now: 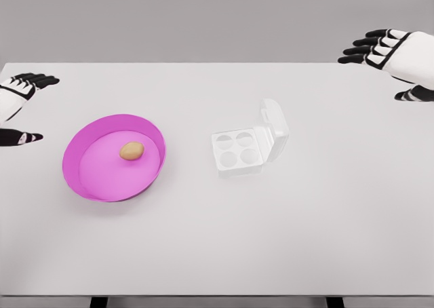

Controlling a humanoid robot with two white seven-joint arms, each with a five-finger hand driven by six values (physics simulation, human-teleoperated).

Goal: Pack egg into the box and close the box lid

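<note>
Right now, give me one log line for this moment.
egg: in bowl | box: open, empty | left hand: open, idle | right hand: open, idle

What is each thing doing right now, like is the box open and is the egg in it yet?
egg: lying in the pink bowl, not packed yet
pink bowl: upright on the table, holds only the egg
box: lid open and standing up, all four cups empty
left hand: open, holds nothing
right hand: open, holds nothing
</note>
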